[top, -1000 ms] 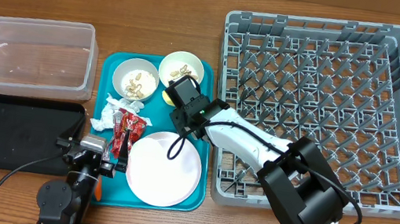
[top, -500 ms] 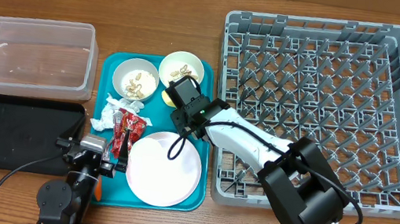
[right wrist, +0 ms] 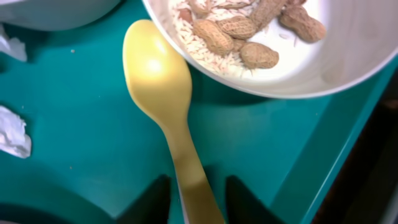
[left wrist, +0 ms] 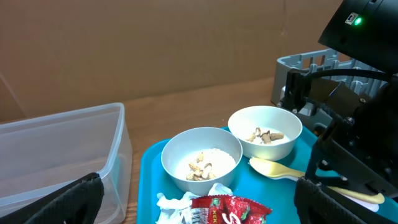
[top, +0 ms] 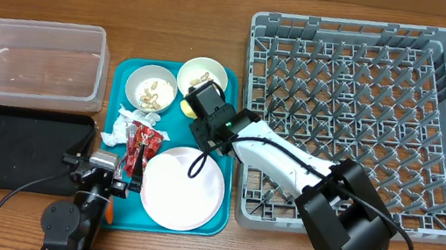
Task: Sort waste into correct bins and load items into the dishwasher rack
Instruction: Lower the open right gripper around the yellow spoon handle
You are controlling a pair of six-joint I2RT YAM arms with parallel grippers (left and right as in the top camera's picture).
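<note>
The pale yellow plastic spoon (right wrist: 163, 87) lies flat on the flat teal serving tray (right wrist: 74, 124). Its glossy oval head sits just beside the small white bowl (right wrist: 348, 56) of beige peanuts (right wrist: 217, 37). The right gripper (right wrist: 198, 202) straddles the spoon's handle, fingers parted. The left gripper (left wrist: 205, 202) gapes wide at the tray's edge.

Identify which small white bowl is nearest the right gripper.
The small white bowl nearest the grey plastic lattice rack: its rim sits beside the pale yellow plastic spoon that the right gripper straddles. The other white bowl lies further left.
</note>
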